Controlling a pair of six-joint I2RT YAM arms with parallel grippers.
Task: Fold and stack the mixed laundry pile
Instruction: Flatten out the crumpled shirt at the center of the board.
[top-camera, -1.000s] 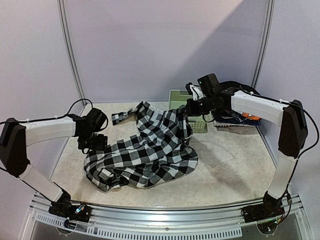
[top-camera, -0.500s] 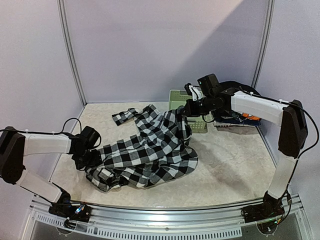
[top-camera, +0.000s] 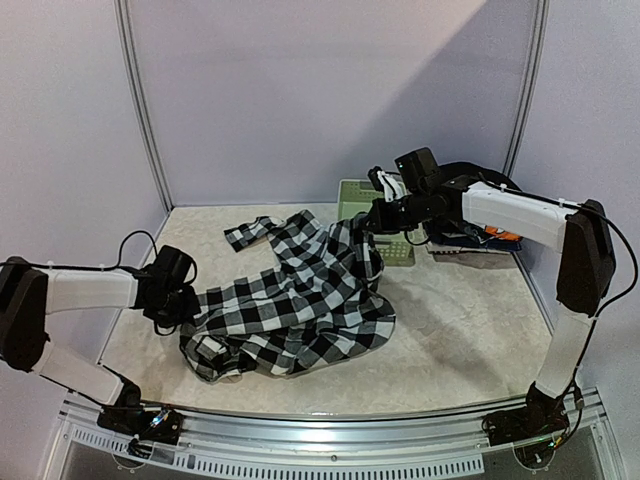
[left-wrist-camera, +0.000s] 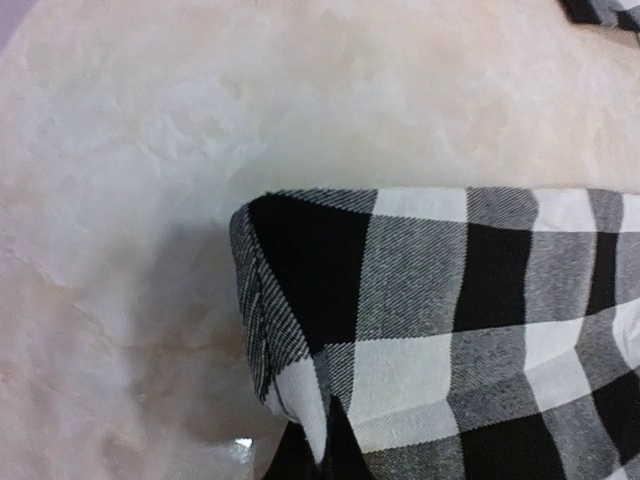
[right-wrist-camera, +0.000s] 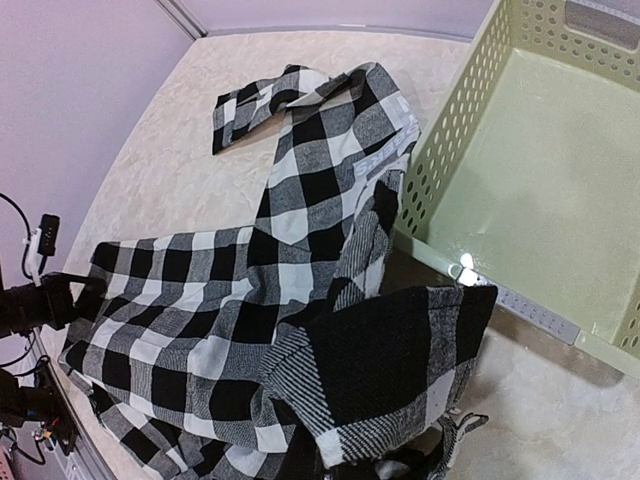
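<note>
The left gripper (top-camera: 183, 304) has snapped shut on the left hem of the checked shirt (top-camera: 300, 300), near the left edge of the table (top-camera: 470, 330). Its forearm lies low and almost level, reaching in from the left. A second ago these jaws stood wide and higher, over that same hem. The right gripper (top-camera: 378, 219) stays clamped on the shirt's far right part, holding it lifted just in front of the green basket (top-camera: 352, 190) at the table's far edge, elbow high by the right wall, its pose unchanged. Between the two the shirt sprawls across mid-table, one sleeve trailing toward the far edge.
</note>
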